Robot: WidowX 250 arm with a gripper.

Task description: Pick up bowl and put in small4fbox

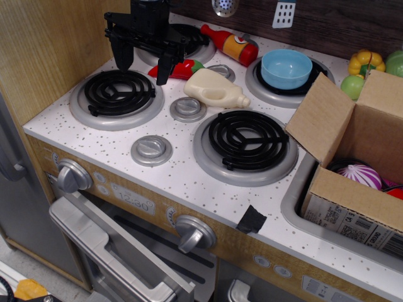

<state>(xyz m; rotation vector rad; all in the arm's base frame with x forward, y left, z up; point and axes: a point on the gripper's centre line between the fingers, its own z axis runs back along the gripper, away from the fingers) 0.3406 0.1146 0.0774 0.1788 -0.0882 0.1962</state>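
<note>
The light-blue bowl (286,68) sits upright on the back right burner of the toy stove. The brown cardboard box (359,170) with open flaps and barcode labels stands in the sink at the right, with toy food inside. My black gripper (143,66) hangs open and empty over the back left of the stove, above the front left burner's far edge, well left of the bowl.
A cream toy bottle (215,89) lies mid-stove. A red ketchup bottle (230,44) and a red pepper (182,69) lie at the back. Yellow and green toy vegetables (365,63) sit behind the box. A wooden wall (44,50) stands left.
</note>
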